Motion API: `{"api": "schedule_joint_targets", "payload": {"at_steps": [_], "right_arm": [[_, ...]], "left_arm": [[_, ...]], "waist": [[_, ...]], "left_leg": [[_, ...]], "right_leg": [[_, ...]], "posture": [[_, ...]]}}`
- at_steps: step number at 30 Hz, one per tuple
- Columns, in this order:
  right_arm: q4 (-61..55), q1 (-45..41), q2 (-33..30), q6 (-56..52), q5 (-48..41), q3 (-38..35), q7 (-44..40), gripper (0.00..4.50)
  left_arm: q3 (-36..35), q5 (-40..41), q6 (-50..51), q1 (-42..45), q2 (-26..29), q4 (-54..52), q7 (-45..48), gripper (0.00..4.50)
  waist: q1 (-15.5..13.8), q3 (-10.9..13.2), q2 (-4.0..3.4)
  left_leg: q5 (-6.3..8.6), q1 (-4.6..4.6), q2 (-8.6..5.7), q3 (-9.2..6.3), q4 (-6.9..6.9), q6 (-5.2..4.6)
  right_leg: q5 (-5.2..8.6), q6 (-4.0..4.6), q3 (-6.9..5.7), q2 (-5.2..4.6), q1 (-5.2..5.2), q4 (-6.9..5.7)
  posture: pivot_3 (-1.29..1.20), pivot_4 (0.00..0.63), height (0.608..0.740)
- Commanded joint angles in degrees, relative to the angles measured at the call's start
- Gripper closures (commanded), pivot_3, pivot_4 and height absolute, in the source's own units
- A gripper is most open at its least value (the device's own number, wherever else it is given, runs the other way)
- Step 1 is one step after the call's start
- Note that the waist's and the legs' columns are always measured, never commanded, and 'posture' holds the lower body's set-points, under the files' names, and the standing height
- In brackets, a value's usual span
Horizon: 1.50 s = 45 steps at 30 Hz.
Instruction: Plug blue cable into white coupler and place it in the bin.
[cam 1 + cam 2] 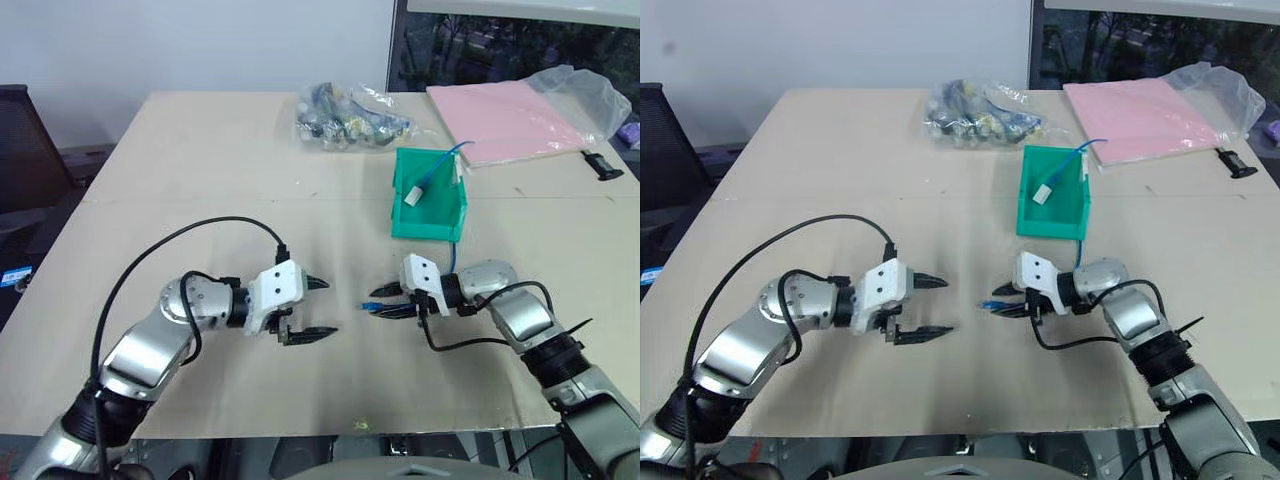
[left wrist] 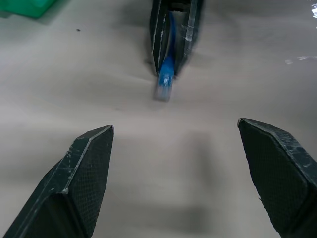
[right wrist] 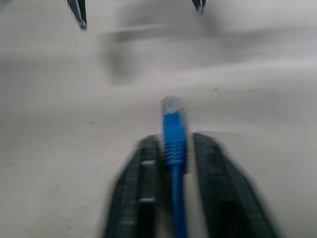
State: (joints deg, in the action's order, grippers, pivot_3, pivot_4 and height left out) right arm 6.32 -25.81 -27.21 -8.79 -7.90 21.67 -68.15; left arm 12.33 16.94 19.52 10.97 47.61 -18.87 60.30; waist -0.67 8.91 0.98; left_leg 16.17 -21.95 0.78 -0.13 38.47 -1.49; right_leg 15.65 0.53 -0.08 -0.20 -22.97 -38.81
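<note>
1. Currently, the right hand [image 1: 378,306] points toward the robot's left, low over the tabletop [image 1: 200,170]. Its two black fingers [image 3: 136,193] are closed on the plug end of the blue cable [image 3: 173,136] — the blue boot and clear plug tip project just past the fingertips.
2. From that grip, the blue cable runs back along the right hand and up to the bin [image 1: 432,222], where another stretch of it arcs over the far rim.
3. The left hand [image 1: 322,308] faces the right hand, well short of touching it. Its fingers [image 2: 81,168] are spread wide and hold nothing; bare tabletop shows between them, with the plug straight ahead in the left wrist view.
4. The white coupler [image 1: 414,196] lies inside the bin, resting against the inner floor, with blue cable running from it toward the bin's far corner. Whether it is actually joined to that cable cannot be determined.
5. The bin stands upright on the tabletop just beyond the right hand, apart from both hands.
6. Farther back, a clear bag of mixed parts [image 1: 345,116] lies near the far edge — a pink sheet in clear plastic [image 1: 512,118] lies to its right, with a small black object [image 1: 603,164] beside that.
</note>
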Motion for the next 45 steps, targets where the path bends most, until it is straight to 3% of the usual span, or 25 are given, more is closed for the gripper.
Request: {"api": "schedule_joint_targets", "payload": {"at_steps": [1, 3, 4, 11, 17, 20, 24, 27, 34, 36, 38, 41, 45], "right_arm": [[-4.15, 2.71, -2.00, -0.88, -3.40, -5.92, 1.80, 1.48], [-9.39, 6.46, -3.43, -4.43, -7.58, -10.34, 3.12, 0.37], [-13.41, 9.20, -4.65, -7.19, -10.45, -12.85, 3.54, 0.05], [-28.01, 24.50, -9.31, -9.06, -15.53, -22.71, 7.82, 0.05], [-29.86, 27.18, -9.82, -7.77, -15.14, -23.55, 9.74, 0.05], [-30.90, 26.50, -9.61, -8.17, -15.86, -23.60, 10.88, 0.00], [-31.84, 26.27, -10.14, -8.86, -16.62, -23.58, 11.65, 0.00], [-32.27, 26.13, -10.83, -9.49, -17.14, -23.81, 11.82, 0.00], [-34.12, 25.69, -11.12, -12.94, -20.54, -24.35, 13.15, 0.00], [-36.83, 26.00, -10.00, -18.08, -26.27, -25.09, 15.18, 0.00], [-40.98, 26.33, -7.98, -26.13, -39.00, -26.76, 20.23, 0.00], [-45.77, 29.06, -10.72, -35.32, -55.39, -27.07, 21.27, 0.00], [-45.81, 28.93, -10.66, -37.34, -58.06, -25.41, 24.70, 0.00]], "left_arm": [[2.57, -2.84, -3.77, 3.28, -2.70, 4.99, 1.34, 0.36], [4.22, -4.50, -5.01, 6.03, -5.06, 9.19, 1.70, 0.36], [5.08, -5.18, -5.67, 7.64, -6.36, 11.38, 2.18, 0.36], [9.07, -7.74, -8.14, 15.77, -12.73, 20.49, 6.44, 0.36], [11.16, -9.41, -8.84, 17.84, -14.06, 21.67, 9.60, 0.36], [11.95, -10.33, -8.12, 18.13, -13.03, 21.12, 11.56, 1.12], [12.10, -11.19, -7.85, 17.88, -12.03, 20.57, 12.77, 3.14], [12.07, -11.37, -6.96, 17.69, -11.47, 19.69, 13.31, 4.37], [11.06, -9.26, -4.28, 17.09, -11.82, 17.95, 13.90, 4.37], [8.43, -4.83, 1.56, 17.47, -13.81, 16.69, 12.95, 4.37], [3.59, 3.32, 11.82, 17.98, -17.38, 15.21, 10.58, 4.37], [-0.77, 10.54, 22.17, 17.40, -20.29, 13.45, 7.67, 4.37], [-4.95, 16.77, 30.89, 17.30, -23.57, 12.87, 2.86, 4.37]], "waist": [[-0.25, 0.00, -0.01], [-0.60, 0.01, 0.00], [-0.65, 0.02, -0.01], [0.09, 0.01, 0.04], [0.80, 0.02, 0.05], [0.79, 0.02, 0.05], [0.78, 0.01, 0.05], [0.78, 0.01, 0.05], [0.92, 0.02, 0.05], [0.90, 0.02, 0.05], [0.75, 0.03, 0.07], [0.70, 0.03, 0.08], [0.81, 0.04, 0.09]], "left_leg": [[0.00, 0.00, 0.00, -0.01, 0.00, 0.00], [0.00, -0.07, -0.02, -0.10, 0.02, 0.00], [0.00, -0.07, -0.02, -0.10, 0.04, 0.00], [0.00, -0.06, -0.02, -0.15, 0.05, -0.01], [0.00, 0.02, -0.03, -0.11, 0.04, -0.01], [0.00, 0.01, -0.03, -0.15, 0.05, -0.01], [0.00, 0.00, -0.03, -0.13, 0.05, -0.01], [0.00, -0.02, -0.03, -0.13, 0.05, -0.01], [0.00, 0.01, -0.03, -0.14, 0.05, -0.01], [0.00, 0.00, -0.02, -0.14, 0.05, -0.01], [0.00, -0.04, -0.01, -0.17, 0.08, -0.01], [0.00, -0.17, 0.01, -0.33, 0.23, -0.01], [0.00, -0.11, 0.00, -0.33, 0.27, -0.01]], "right_leg": [[0.00, 0.00, -0.01, 0.00, 0.00, 0.00], [0.00, 0.00, -0.11, -0.02, 0.00, 0.01], [0.00, 0.00, -0.11, -0.02, 0.00, 0.02], [0.00, -0.02, -0.11, 0.03, 0.00, -0.04], [-0.01, -0.03, -0.03, 0.10, 0.03, -0.13], [0.00, -0.03, -0.05, 0.13, 0.03, -0.12], [0.00, -0.04, -0.03, 0.13, 0.03, -0.08], [0.01, -0.05, -0.03, 0.12, 0.03, -0.05], [0.01, -0.05, -0.04, 0.13, 0.04, -0.09], [0.01, -0.05, -0.04, 0.13, 0.04, -0.09], [0.01, -0.05, -0.06, 0.11, 0.03, -0.08], [0.01, -0.06, -0.19, 0.06, 0.03, -0.07], [0.01, -0.07, -0.19, 0.05, 0.13, -0.07]], "posture": [[0.00, 0.150, 0.740], [0.00, 0.150, 0.740], [0.00, 0.150, 0.740], [0.00, 0.150, 0.740], [0.00, 0.150, 0.740], [0.00, 0.150, 0.740], [0.00, 0.150, 0.740], [0.00, 0.150, 0.740], [0.00, 0.150, 0.740], [0.00, 0.150, 0.740], [0.00, 0.150, 0.740], [0.00, 0.150, 0.740], [0.00, 0.150, 0.740]]}}
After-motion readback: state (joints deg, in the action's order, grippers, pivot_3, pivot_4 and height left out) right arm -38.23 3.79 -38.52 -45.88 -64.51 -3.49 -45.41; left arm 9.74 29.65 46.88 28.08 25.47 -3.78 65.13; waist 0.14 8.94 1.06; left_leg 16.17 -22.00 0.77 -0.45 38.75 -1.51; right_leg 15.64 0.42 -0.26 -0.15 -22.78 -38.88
